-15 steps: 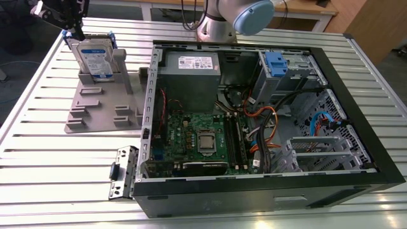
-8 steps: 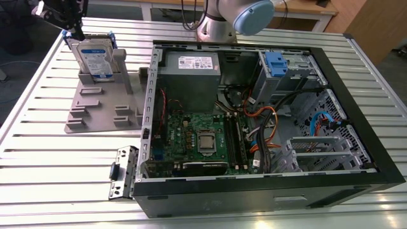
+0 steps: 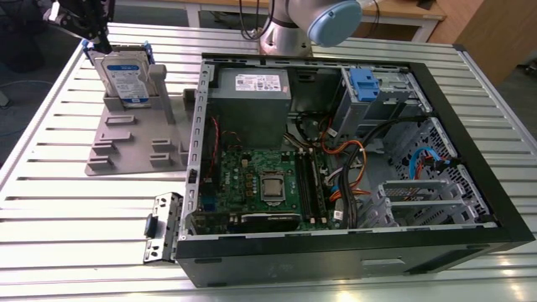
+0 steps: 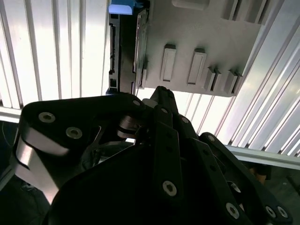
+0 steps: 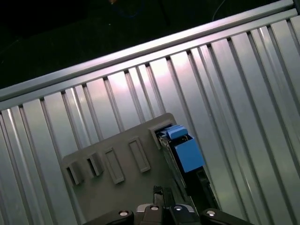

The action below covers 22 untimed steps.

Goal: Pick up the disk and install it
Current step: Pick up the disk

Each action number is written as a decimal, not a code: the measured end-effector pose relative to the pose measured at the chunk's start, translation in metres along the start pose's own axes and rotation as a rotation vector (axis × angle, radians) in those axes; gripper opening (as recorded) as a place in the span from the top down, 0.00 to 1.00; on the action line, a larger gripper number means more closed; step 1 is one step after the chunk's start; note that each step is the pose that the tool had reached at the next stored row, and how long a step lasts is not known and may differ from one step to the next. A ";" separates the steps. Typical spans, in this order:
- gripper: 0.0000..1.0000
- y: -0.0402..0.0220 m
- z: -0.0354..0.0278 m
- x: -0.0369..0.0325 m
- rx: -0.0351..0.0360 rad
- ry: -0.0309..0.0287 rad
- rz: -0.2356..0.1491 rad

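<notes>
The disk (image 3: 127,78) is a silver drive with a white-and-blue label and a blue carrier frame. It stands upright on its edge in a grey holder (image 3: 126,145) at the exterior view's left. My gripper (image 3: 104,48) hangs just above the disk's upper corner on that side, shut, with nothing between its fingers. In the second wrist view the gripper (image 4: 161,91) points at the holder (image 4: 201,28), and the disk's dark edge (image 4: 124,47) lies beside it. In the first wrist view the blue carrier of the disk (image 5: 187,154) sits close to the gripper (image 5: 161,191).
An open computer case (image 3: 444,107) fills the middle and right of the slatted table (image 3: 50,207). Inside are a grey power supply (image 3: 249,94), a green motherboard (image 3: 260,182), cables, and a metal drive bay (image 3: 386,94) with a blue latch (image 3: 363,80). A metal bracket (image 3: 163,226) lies beside the case.
</notes>
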State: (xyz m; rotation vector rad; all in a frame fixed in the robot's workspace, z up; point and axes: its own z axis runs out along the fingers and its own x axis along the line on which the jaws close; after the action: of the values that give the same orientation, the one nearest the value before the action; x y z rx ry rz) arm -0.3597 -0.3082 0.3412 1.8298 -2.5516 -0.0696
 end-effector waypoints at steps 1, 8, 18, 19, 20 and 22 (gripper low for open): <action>0.90 0.0000 0.0000 0.0000 -0.0001 0.0002 -0.007; 0.90 0.0000 0.0000 0.0000 -0.0013 0.0019 -0.053; 0.90 0.0000 0.0000 0.0000 -0.0029 0.0042 -0.116; 0.90 0.0000 0.0000 0.0000 -0.0030 0.0044 -0.122; 0.90 0.0000 0.0000 0.0000 -0.0032 0.0047 -0.128; 0.90 0.0000 0.0000 0.0000 -0.0035 0.0052 -0.142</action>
State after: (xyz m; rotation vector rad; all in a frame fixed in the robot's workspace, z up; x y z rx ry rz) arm -0.3597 -0.3081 0.3412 2.0039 -2.4133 -0.0692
